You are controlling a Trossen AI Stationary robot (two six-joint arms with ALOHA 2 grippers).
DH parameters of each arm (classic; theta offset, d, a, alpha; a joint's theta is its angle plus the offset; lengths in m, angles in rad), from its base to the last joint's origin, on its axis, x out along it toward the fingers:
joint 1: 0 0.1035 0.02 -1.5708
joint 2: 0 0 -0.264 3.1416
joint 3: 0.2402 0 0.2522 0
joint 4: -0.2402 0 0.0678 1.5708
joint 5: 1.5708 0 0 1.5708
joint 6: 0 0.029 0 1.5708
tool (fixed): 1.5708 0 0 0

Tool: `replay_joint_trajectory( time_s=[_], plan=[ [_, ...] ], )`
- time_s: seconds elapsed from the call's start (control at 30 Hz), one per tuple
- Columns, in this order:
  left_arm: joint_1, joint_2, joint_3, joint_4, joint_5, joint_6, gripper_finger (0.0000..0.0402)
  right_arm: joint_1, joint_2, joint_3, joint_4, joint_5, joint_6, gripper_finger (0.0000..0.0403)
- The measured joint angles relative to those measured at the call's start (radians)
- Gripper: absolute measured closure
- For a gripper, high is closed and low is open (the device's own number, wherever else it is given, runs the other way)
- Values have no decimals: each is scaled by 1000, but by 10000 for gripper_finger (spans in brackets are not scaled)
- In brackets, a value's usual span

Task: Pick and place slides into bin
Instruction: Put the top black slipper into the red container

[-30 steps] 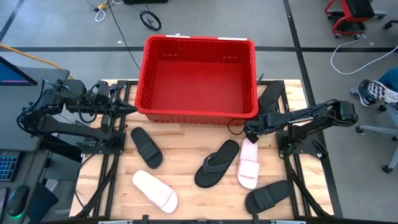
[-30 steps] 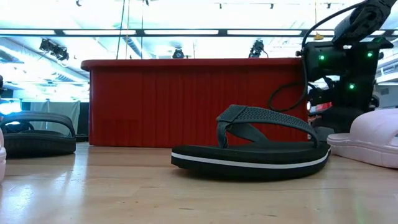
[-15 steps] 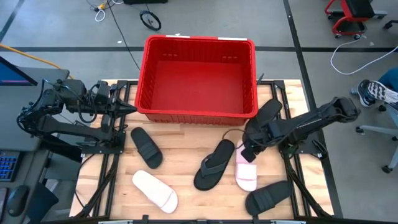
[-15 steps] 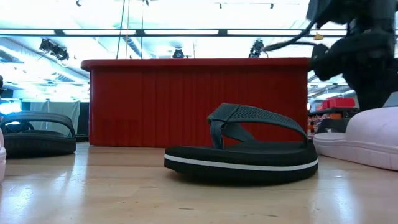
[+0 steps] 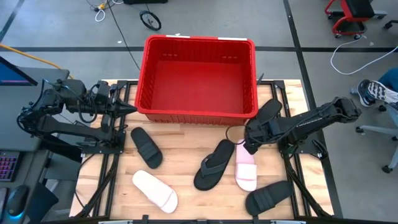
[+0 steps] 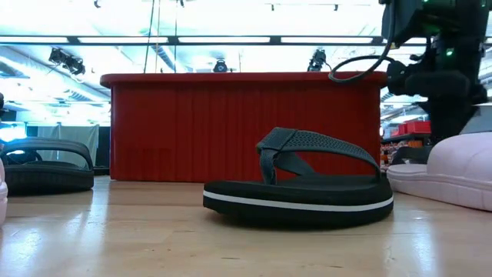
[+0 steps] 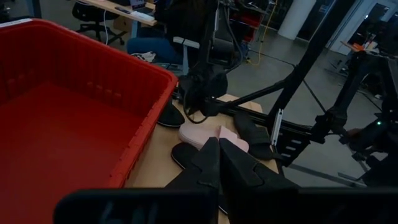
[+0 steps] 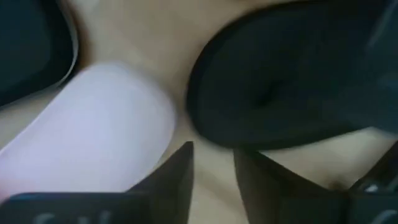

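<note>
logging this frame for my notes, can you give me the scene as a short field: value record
bin: red bin at the table's far edge, no slides visible inside
slides on table: six, all outside the bin
black flip-flop: mid-table, beside the pink slide
white slide: near the front edge
black slide: on the left half
right pincer: low over the pink slide's far end, fingers slightly apart, holding nothing
left pincer: fingers together, waiting by the bin's left corner
</note>
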Motion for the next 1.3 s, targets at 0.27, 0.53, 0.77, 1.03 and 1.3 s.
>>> replay_joint_trajectory(
  time_s=[0.27,0.53,0.77,1.03,1.3],
  plan=[
    [0,0,0,0,0,-33,380,-78,0,0,-85,161,-103,192],
    [0,0,0,0,0,-33,393,-142,2,-55,-45,138,-149,165],
    [0,0,0,0,0,-33,382,-163,3,-156,108,113,-152,169],
    [0,0,0,0,0,-33,385,-112,3,-167,252,-22,-52,182],
    [0,0,0,0,0,-66,391,-17,3,-167,289,-24,266,197]
  ],
)
